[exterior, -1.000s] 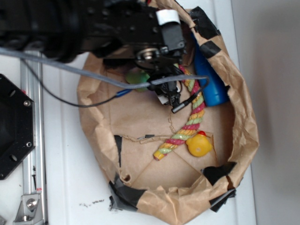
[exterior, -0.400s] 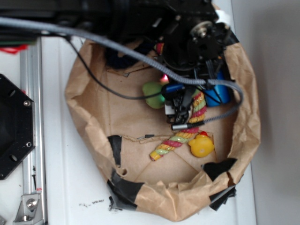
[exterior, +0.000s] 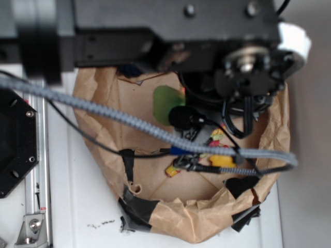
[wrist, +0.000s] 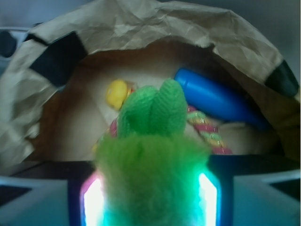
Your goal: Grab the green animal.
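The green animal (wrist: 150,155) fills the lower middle of the wrist view, fuzzy tuft nearest, two green ears pointing up. It sits between my gripper's (wrist: 150,200) two lit pads (wrist: 93,200), which press on its sides, so the gripper is shut on it. In the exterior view a patch of the green animal (exterior: 165,103) shows under the big black arm, which hides the gripper's fingers. The toy hangs above the floor of the brown paper bag (exterior: 170,219).
Inside the bag (wrist: 155,23) lie a yellow rubber duck (wrist: 116,93), a pink-yellow-green striped rope (wrist: 209,132) and a blue bottle (wrist: 216,99). The duck (exterior: 223,161) and rope (exterior: 217,138) show partly under cables. A black base plate (exterior: 15,144) stands left.
The arm has come up towards the exterior camera and looks much larger. The green animal still shows towards the bag's back, with the gripper at it.
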`<move>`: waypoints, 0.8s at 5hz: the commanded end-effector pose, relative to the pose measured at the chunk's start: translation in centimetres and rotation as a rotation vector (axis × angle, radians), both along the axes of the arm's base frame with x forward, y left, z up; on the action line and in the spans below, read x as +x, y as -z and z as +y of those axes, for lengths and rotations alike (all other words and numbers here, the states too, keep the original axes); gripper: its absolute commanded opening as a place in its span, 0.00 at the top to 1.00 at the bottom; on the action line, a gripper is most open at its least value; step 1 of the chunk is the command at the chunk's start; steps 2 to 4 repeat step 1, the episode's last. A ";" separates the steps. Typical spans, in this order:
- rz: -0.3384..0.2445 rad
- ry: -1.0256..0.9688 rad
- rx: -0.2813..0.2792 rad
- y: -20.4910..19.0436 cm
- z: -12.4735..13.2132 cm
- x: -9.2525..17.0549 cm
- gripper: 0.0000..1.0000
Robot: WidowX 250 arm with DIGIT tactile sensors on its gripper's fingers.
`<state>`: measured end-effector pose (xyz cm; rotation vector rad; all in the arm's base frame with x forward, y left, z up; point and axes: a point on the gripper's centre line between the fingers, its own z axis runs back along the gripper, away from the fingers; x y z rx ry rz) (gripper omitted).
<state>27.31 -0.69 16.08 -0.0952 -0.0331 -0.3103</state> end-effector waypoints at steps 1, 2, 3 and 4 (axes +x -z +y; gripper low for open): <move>-0.001 0.023 -0.003 -2.6 1.4 -0.7 1.00; -0.001 0.023 -0.003 -2.6 1.4 -0.7 1.00; -0.001 0.023 -0.003 -2.6 1.4 -0.7 1.00; -0.001 0.023 -0.003 -2.6 1.4 -0.7 1.00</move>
